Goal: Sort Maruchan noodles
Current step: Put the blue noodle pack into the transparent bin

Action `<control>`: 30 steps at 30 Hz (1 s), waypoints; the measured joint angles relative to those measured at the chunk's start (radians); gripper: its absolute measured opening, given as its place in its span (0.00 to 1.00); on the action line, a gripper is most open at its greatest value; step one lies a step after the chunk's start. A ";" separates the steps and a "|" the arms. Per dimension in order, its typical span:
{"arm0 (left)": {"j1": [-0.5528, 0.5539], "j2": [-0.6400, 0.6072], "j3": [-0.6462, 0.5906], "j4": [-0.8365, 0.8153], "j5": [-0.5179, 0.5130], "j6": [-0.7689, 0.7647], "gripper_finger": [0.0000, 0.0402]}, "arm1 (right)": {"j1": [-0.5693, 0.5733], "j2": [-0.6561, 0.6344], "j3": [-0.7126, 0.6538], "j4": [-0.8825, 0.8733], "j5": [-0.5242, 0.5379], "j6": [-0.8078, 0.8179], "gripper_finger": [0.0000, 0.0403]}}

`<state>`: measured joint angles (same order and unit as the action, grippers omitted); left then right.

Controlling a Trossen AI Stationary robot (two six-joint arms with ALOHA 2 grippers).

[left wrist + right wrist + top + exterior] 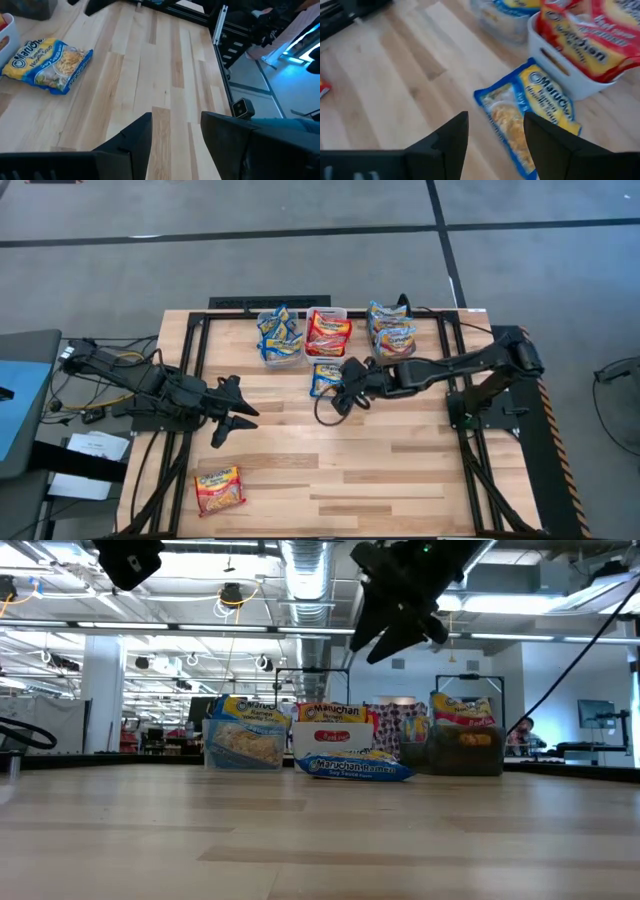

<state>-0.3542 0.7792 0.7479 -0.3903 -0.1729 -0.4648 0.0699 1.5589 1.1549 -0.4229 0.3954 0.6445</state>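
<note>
While the right gripper (345, 395) hangs above the table (400, 470) with its fingers (447, 137) spread and nothing between them, a blue-trimmed Maruchan packet (325, 378) lies flat on the wood just beside it, directly in front of the white bin (327, 332). In the right wrist view this packet (530, 120) sits beyond the fingertips, touching or almost touching the bin wall (560, 70).

The white bin holds red-trimmed packets (328, 330). The clear bin (280, 340) to its left holds blue-trimmed packets (278, 332), standing on edge. The dark grey bin (392, 335) to its right holds more packets (392, 330).

The left gripper (228, 412) waits over the left part of the table, fingers (132, 140) apart and empty. One red-trimmed packet (219, 489) lies alone near the front left corner, well apart from both grippers and from the bins.

In the low view the blue-trimmed packet (357, 767) rests flat on the table before the three bins, with the right gripper (400, 615) raised above it.
</note>
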 joint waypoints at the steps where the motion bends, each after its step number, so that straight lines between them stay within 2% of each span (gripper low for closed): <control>1: 0.000 0.000 0.000 0.001 -0.004 0.000 0.39 | -0.009 0.000 0.000 0.000 0.000 0.000 0.53; 9: 0.000 0.000 0.000 0.007 -0.083 0.012 0.39 | -0.061 0.000 0.000 -0.002 -0.004 -0.001 0.53; 14: 0.000 0.000 0.000 0.007 -0.104 0.007 0.39 | -0.093 0.000 0.000 -0.003 -0.059 -0.002 0.53; 26: 0.000 0.000 0.000 0.007 -0.108 -0.021 0.39 | -0.159 0.000 0.000 -0.019 -0.153 -0.002 0.53; 30: 0.000 0.000 0.000 0.007 -0.109 -0.023 0.39 | -0.165 0.000 0.000 -0.018 -0.153 -0.093 0.53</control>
<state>-0.3538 0.7790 0.7479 -0.3832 -0.2815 -0.4880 -0.0952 1.5593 1.1553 -0.4408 0.2421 0.5512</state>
